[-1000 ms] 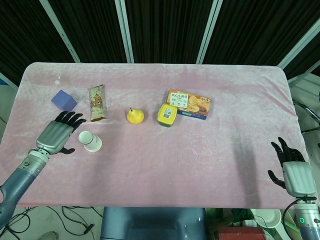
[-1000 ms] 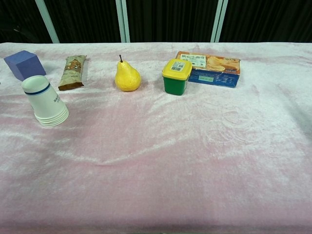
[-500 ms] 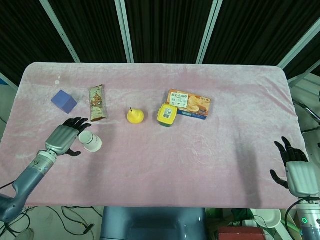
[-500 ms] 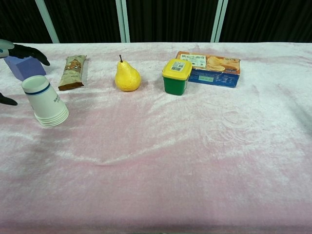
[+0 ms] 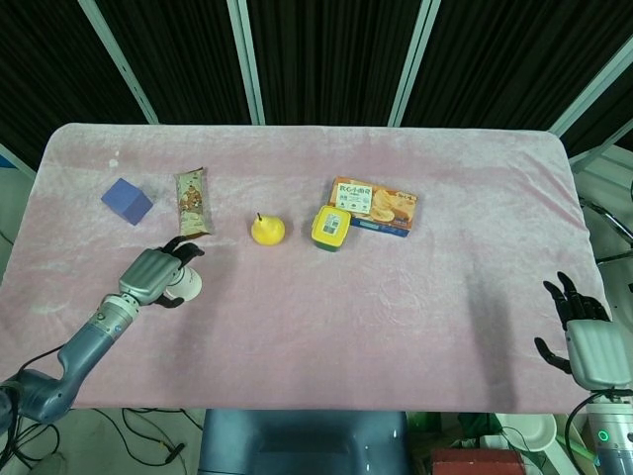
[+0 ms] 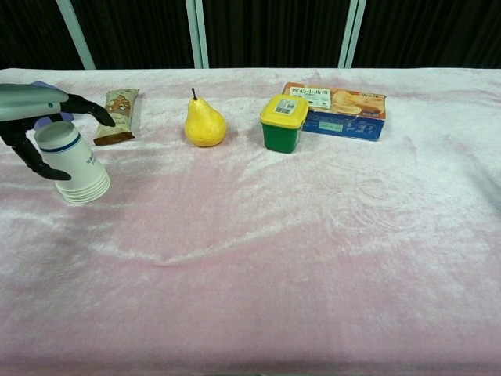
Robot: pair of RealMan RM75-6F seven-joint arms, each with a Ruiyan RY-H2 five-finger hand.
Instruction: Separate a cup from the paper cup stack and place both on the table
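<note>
The white paper cup stack (image 6: pixel 73 166), ringed with a blue band near its closed top, sits upside down on the pink velvety tablecloth (image 6: pixel 313 258) at the near left, leaning slightly, its nested rims showing as stacked ridges at the base. That base-up pose leaves the outermost cup free to be lifted off, which we judge is why our left hand (image 6: pixel 35 117) comes in from the side at top level: its dark fingers (image 6: pixel 86 107) are spread wide around the upper part of the stack, thumb on the near side, others arching over the far side. We cannot tell whether they touch the paper; nothing is lifted, so we call the hand open and the separation not yet begun.

Our right hand (image 5: pixel 579 332) hangs off the near right edge of the table, fingers apart and empty, well away from the stack; we would expect it to be needed to steady the lower cups.

Just beyond the stack lie a brown snack bar wrapper (image 6: pixel 117 115) and a purple block (image 5: pixel 126 200). Further right stand a yellow pear (image 6: pixel 204 123), a green tub with a yellow lid (image 6: pixel 282 122) and an orange-and-blue biscuit box (image 6: pixel 338 110).
</note>
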